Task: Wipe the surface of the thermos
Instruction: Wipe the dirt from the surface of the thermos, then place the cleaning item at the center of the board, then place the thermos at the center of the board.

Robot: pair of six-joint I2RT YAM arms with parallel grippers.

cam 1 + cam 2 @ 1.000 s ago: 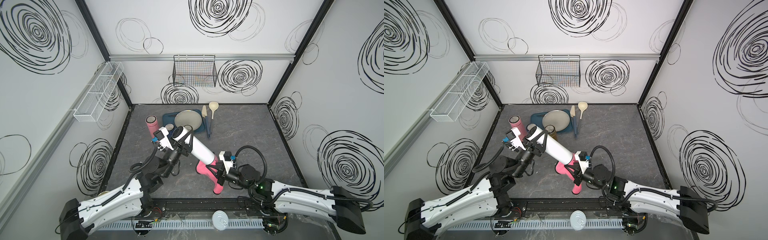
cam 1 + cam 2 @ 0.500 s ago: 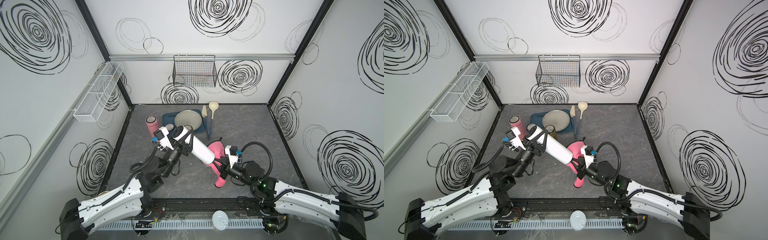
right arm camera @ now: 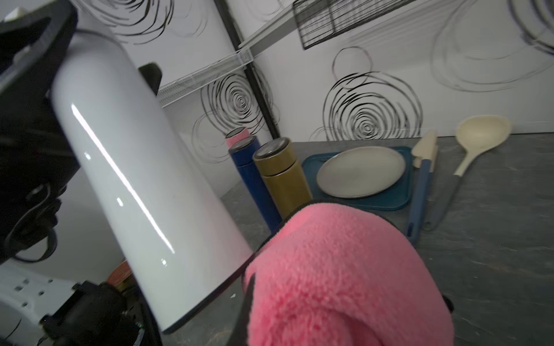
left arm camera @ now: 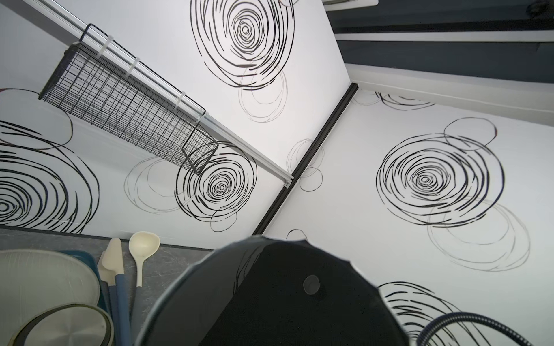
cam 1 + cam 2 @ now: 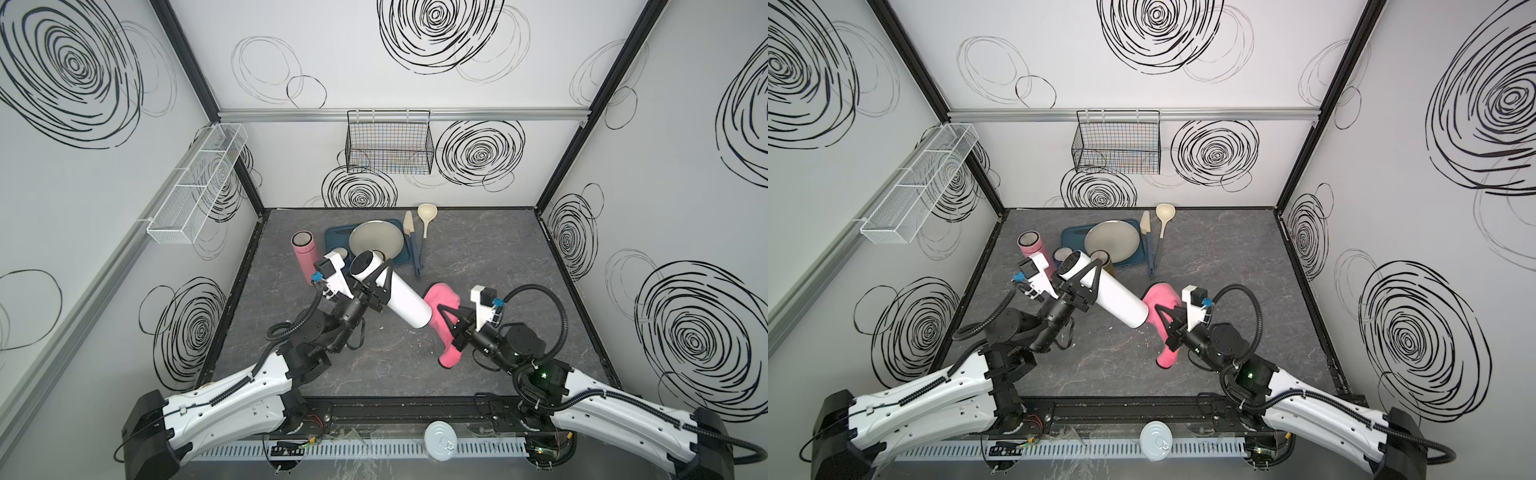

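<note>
White thermos (image 5: 390, 293) hangs tilted over the middle of the grey table (image 5: 478, 257), with its dark-topped end raised toward the far left and its base dipping toward the near right. My left gripper (image 5: 376, 286) is clamped on the barrel just below the top, one black finger on either side. At the base, the pink cloth (image 5: 441, 298) touches the lower right edge of the thermos. My right gripper (image 5: 445, 312) is pinched on that cloth, which bunches above the jaws and trails a tail down toward the near side. In the right wrist view the cloth (image 3: 329, 269) sits against the rim of the thermos base (image 3: 144, 185).

At the far left stand a pink flask (image 5: 305, 253), a blue flask (image 3: 251, 179) and a gold flask (image 3: 281, 176), close together. Right of them a grey plate (image 5: 376, 243) lies on a blue tray (image 5: 336, 237), with a spatula (image 5: 411, 237) and a ladle (image 5: 427, 216) just beside it. A black wire basket (image 5: 388, 143) hangs on the far wall and a white wire rack (image 5: 195, 187) on the left wall.
</note>
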